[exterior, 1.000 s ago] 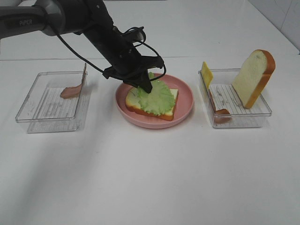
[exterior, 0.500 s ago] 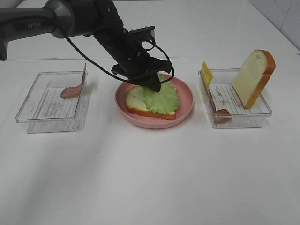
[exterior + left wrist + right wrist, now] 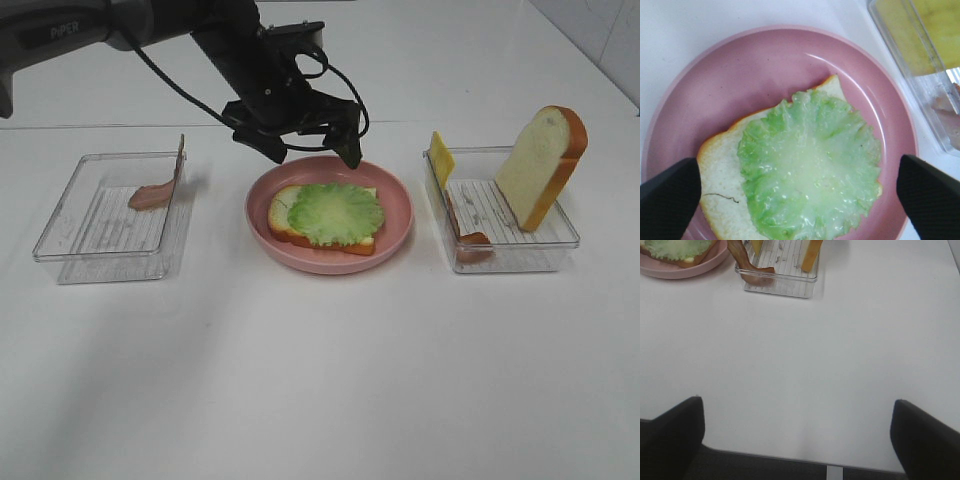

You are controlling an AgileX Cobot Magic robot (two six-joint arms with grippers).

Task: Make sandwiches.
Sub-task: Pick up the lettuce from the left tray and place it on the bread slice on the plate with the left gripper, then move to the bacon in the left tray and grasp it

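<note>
Now, your left gripper (image 3: 312, 150) hangs over the far rim of the pink plate (image 3: 392, 196), jaws spread wide, gripping nothing. On that plate the lettuce (image 3: 336, 212) lies flat atop a bread slice (image 3: 284, 208). Another bread slice (image 3: 538, 165) leans in the right-hand tray (image 3: 520, 255), near the cheese (image 3: 441, 158) and a bacon strip (image 3: 470, 238). Your right gripper (image 3: 799, 437) is also spread, empty, above bare table (image 3: 840, 340).

I am observing a round pink plate (image 3: 397, 203) sitting flat on the white tabletop (image 3: 320, 380), between two clear plastic rectangular trays. The tray on the left of the high view (image 3: 110, 266) is lying apart from the plate. The tray on the right (image 3: 520, 259) is lying just beside the plate's rim, not touching. All three are standing in one row.
</note>
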